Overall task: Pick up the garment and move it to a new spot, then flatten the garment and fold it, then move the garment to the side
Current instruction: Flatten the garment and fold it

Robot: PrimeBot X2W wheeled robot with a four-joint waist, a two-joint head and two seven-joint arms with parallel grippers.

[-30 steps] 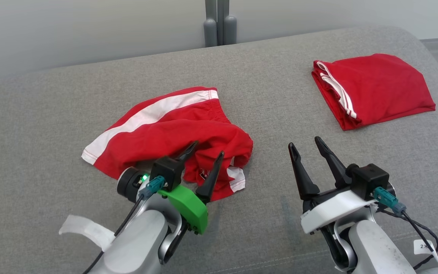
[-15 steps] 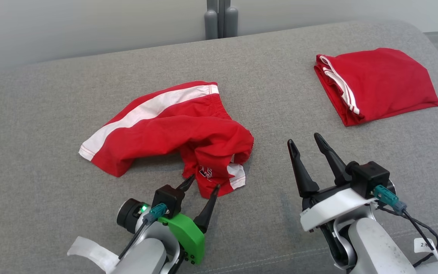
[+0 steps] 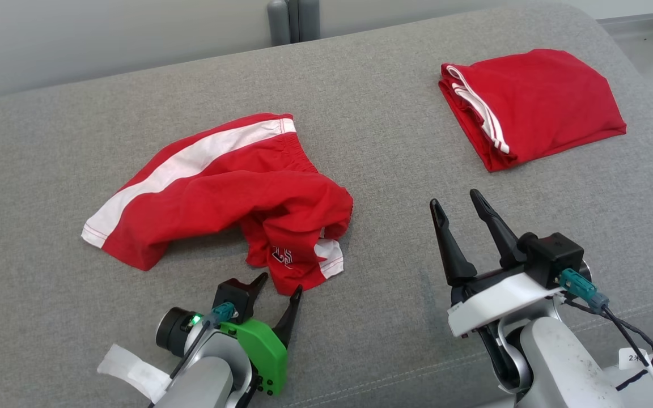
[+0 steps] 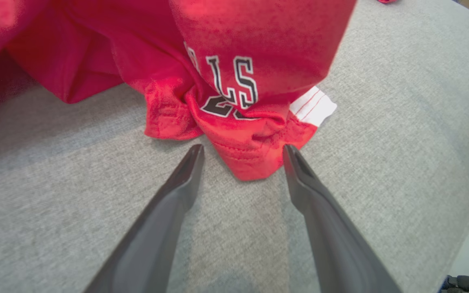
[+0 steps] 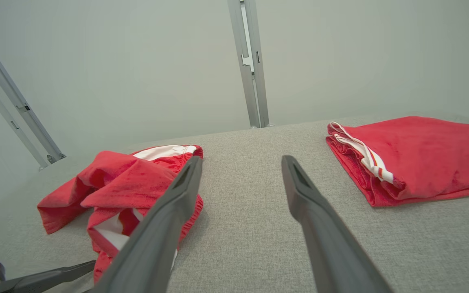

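The grey surface (image 3: 360,113) carries a crumpled red garment (image 3: 219,192), its hem corner between the parted fingertips of the left end effector (image 3: 280,282); a folded red garment (image 3: 536,107) lies well beyond the right end effector (image 3: 454,198), likewise spread, empty

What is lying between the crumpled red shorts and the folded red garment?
Bare grey cushion between crumpled shorts and folded garment, seen in the head view.

You have red fabric shorts (image 3: 219,192) with a broad white side stripe, lying crumpled on the grey upholstered surface (image 3: 389,141); one leg bunched over, black-and-white lettering near its hem.
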